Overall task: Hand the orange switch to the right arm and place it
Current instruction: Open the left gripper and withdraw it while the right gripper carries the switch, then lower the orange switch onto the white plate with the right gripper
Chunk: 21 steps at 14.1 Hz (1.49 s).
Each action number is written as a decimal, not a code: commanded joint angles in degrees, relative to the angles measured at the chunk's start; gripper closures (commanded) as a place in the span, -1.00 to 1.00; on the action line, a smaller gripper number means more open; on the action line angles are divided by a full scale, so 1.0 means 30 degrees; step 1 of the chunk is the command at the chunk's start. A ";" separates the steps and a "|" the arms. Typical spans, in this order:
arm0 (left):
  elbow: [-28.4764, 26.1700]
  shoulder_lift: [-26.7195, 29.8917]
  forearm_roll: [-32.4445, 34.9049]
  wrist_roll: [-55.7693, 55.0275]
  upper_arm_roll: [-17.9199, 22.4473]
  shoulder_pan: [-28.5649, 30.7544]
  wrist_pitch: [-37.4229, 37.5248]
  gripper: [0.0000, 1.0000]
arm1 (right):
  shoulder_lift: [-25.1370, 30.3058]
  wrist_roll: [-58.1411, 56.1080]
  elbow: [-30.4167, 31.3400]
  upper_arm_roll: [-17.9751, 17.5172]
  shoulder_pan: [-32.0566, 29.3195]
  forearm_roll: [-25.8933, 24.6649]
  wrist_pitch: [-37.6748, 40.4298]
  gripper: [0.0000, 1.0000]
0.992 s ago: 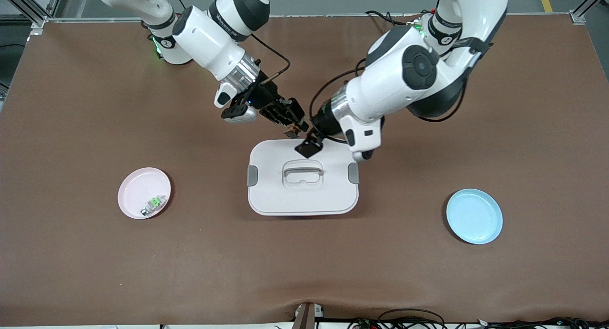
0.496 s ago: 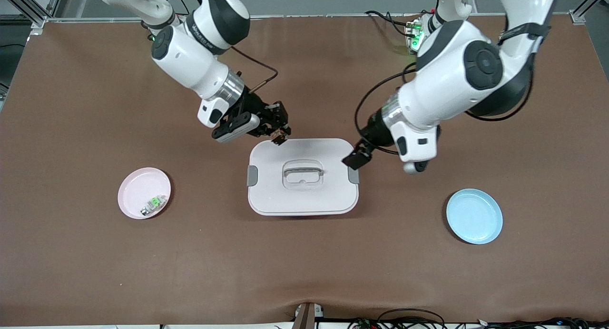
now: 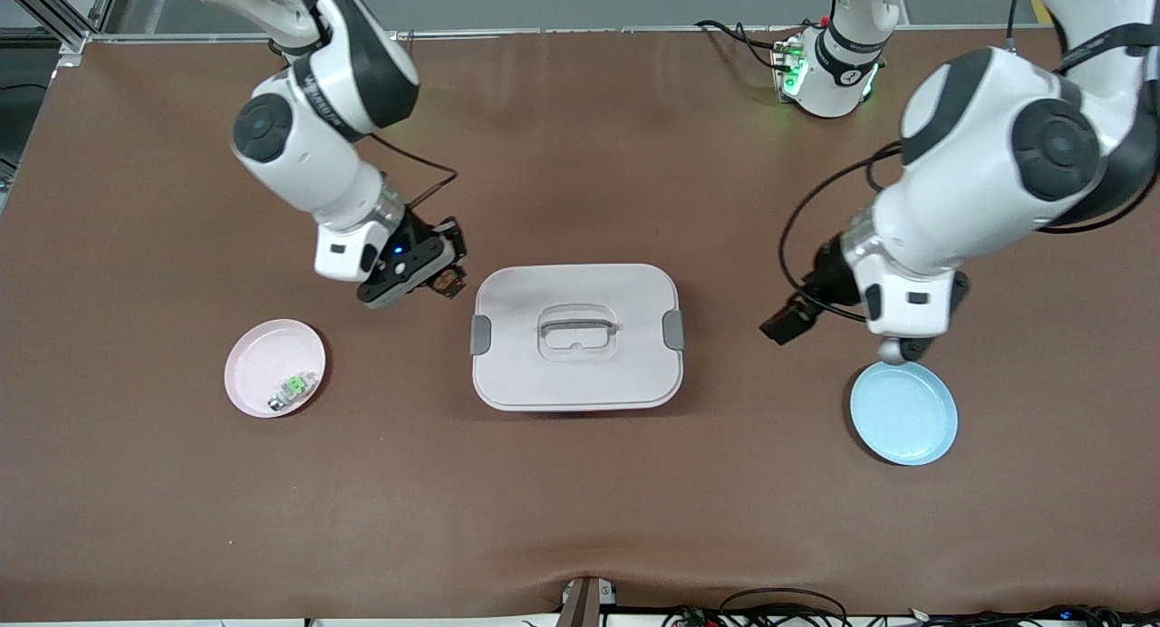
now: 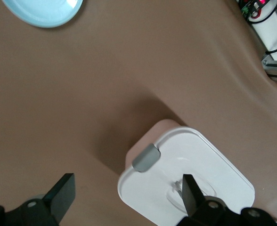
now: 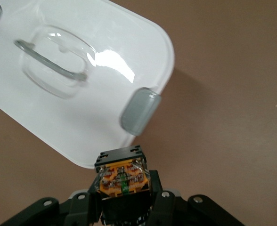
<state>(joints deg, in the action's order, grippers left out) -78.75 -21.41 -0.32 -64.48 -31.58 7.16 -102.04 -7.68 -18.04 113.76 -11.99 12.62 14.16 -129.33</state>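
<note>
Front view: right claw (image 3: 441, 278) w/ orange switch (image 5: 122, 176) beside box (image 3: 576, 373) edge.

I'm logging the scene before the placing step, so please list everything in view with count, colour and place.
White lidded plastic box with grey clips and handle: one, white, table centre.
Round pink plate: one, pink, toward the right arm's end of the table.
Small green-and-clear component with a silver end: one, on the pink plate.
Round light-blue plate: one, blue, toward the left arm's end.
Black blocky orange switch: one, black with orange centre, held in the right gripper.
Brown table mat: one, brown, under everything.
Right gripper: shut on the orange switch, over the mat between the pink plate and box.
Left gripper: open, empty, over the mat between the box and blue plate.
</note>
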 commanded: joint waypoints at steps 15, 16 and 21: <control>-0.1488 0.5223 0.1251 1.3334 0.3101 0.2779 0.4218 -1.00 | -0.2091 -2.1015 0.2684 -0.0309 -0.9564 -0.5715 -0.4726 1.00; -0.2220 0.6014 0.1134 1.4508 0.4362 0.1900 0.4247 -1.00 | -0.2736 -2.1897 0.2684 -0.0309 -0.9857 -0.5716 -0.5486 1.00; -0.4453 0.8452 0.1045 1.7356 0.7708 -0.1706 0.4889 -1.00 | -0.5317 -2.3663 0.2655 -0.0309 -1.1060 -0.5716 -0.8919 1.00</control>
<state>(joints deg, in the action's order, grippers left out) -88.21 0.20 2.74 -15.69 -12.18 6.03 -87.89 -21.62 -87.54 122.54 -11.74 -18.74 -1.87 -154.33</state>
